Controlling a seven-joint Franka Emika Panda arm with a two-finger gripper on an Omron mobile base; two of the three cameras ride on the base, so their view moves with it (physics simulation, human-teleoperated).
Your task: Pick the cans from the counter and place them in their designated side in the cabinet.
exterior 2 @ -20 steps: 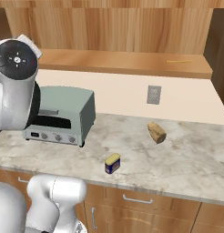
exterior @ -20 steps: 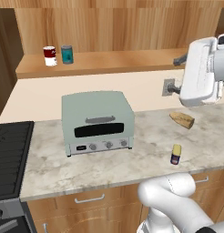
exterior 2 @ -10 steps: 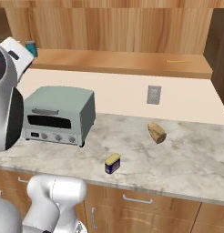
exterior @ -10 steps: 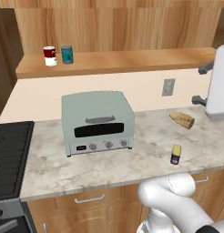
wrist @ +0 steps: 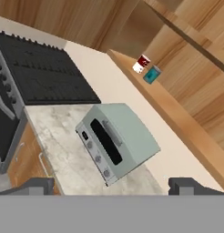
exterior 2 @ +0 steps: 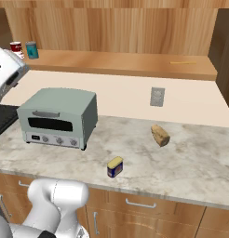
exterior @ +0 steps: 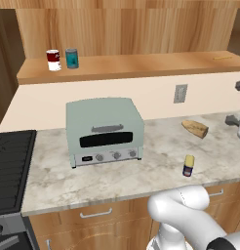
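The teal can [exterior: 71,58] stands on the cabinet [exterior: 151,64] shelf at its left end, beside a red-and-white can [exterior: 53,60]. The shorter dark blue can [exterior: 189,166] with a yellow top stands near the front edge of the counter [exterior: 141,173], right of the toaster oven; in the right base view this dark blue can [exterior 2: 114,167] sits front and centre. My gripper [wrist: 112,185] is open and holds nothing. It hangs high above the counter and looks down at the toaster oven, with the teal can [wrist: 152,75] far off on the shelf.
A mint-green toaster oven [exterior: 105,131] takes up the counter's middle. A bread piece [exterior: 195,128] lies at the back right below a wall outlet [exterior: 180,93]. The black stove [exterior: 10,166] borders the counter on the left. My white arm [exterior 2: 5,76] pokes in at the left edge.
My hand has swung sideways, leaving the left base view to the right and the right base view to the left. The jaws stayed open. Neither can has moved.
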